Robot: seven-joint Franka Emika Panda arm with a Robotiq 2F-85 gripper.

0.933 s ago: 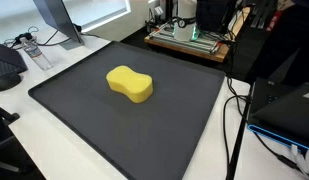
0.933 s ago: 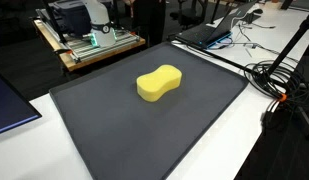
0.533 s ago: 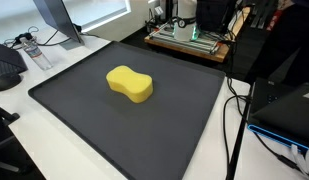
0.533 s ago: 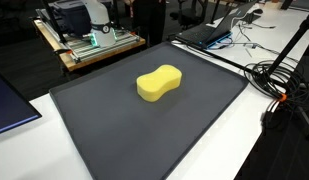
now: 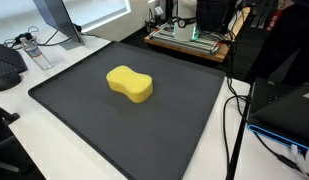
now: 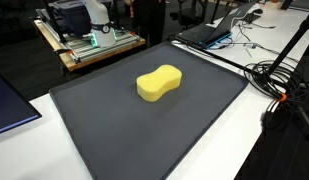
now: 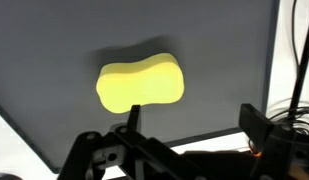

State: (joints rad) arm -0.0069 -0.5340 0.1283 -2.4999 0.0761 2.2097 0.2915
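With the hand (image 7: 192, 118) held wide open and empty above the sponge (image 5: 130, 84), which lies mid-mat (image 5: 184, 125) on the tabletop (image 5: 54, 150), the soft sponge could be nudged aside or squashed unevenly by an off-centre descent

Nothing but my hand has shifted in the last second. In both exterior views the yellow sponge (image 5: 130, 84) (image 6: 160, 82) lies on the same spot of the dark mat (image 5: 179, 125) (image 6: 144, 135), at the same angle and with the same outline as in the earlier pictures. The cables (image 6: 277, 76) beside the mat have not stirred either. My claw (image 7: 193, 118), jaws spread wide over the sponge (image 7: 140, 84), appears only in the wrist view, which has no earlier picture to compare.
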